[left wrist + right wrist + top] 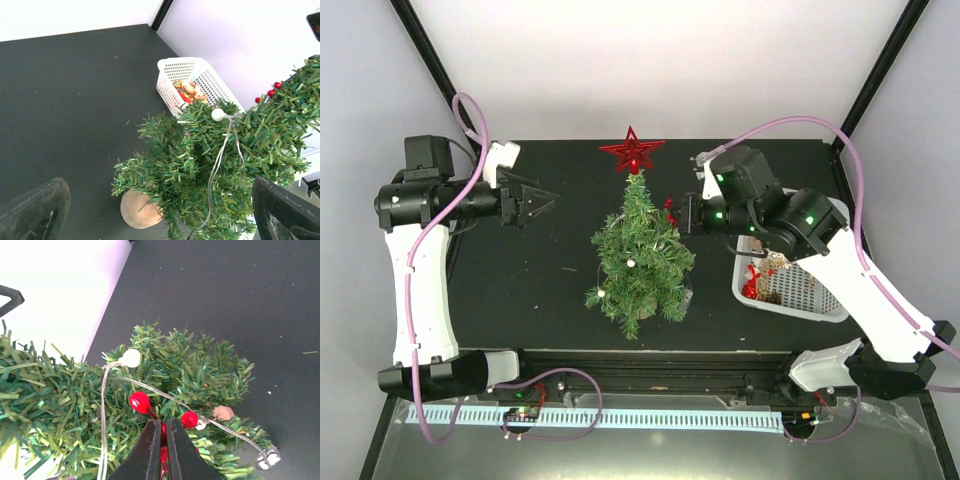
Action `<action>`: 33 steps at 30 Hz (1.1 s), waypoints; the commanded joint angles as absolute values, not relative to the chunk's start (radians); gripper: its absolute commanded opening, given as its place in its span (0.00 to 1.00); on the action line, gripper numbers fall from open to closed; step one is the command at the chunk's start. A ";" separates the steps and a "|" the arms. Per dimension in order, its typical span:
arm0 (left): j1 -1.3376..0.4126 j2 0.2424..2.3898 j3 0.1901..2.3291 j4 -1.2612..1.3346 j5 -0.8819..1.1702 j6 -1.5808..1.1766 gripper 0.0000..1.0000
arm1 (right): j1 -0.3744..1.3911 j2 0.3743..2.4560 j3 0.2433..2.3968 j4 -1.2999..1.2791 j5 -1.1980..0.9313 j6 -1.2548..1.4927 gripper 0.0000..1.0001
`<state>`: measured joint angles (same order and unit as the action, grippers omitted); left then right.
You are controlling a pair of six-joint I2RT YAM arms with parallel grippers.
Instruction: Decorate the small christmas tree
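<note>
My right fingers [161, 427] are clenched on a sprig of glossy red berries [140, 402], pushing it into the upper branches of the small dark-green bristly christmas tree [640, 255] standing mid-tabletop [530, 290], while my left fingers [548, 200] hang released nearby, out of the way.

Stem of red berry sprig [139, 402] hidden inside right pincer [164, 426], basket [812, 297] contents indistinct, perhaps ornaments

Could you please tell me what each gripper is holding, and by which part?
The right gripper pinches the red berry sprig just behind its two front berries; the left gripper holds nothing.
</note>
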<state>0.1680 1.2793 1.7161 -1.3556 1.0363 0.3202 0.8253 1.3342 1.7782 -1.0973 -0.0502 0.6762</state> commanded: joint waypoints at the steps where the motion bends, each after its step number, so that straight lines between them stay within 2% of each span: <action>1: 0.162 1.251 1.722 -1.355 1.038 0.327 0.99 | 0.849 1.368 1.798 -1.059 -0.087 0.672 0.06; 21: 0.162 1.250 1.719 -1.361 1.042 0.329 0.99 | 0.881 1.367 1.669 -1.021 -0.084 0.672 0.07; 25: 0.162 1.252 1.713 -1.353 1.045 0.323 0.99 | 0.881 1.371 1.693 -1.028 -0.073 0.664 0.13; 33: 0.161 1.250 1.709 -1.353 1.042 0.324 0.99 | 0.881 1.377 1.778 -1.065 -0.028 0.647 0.37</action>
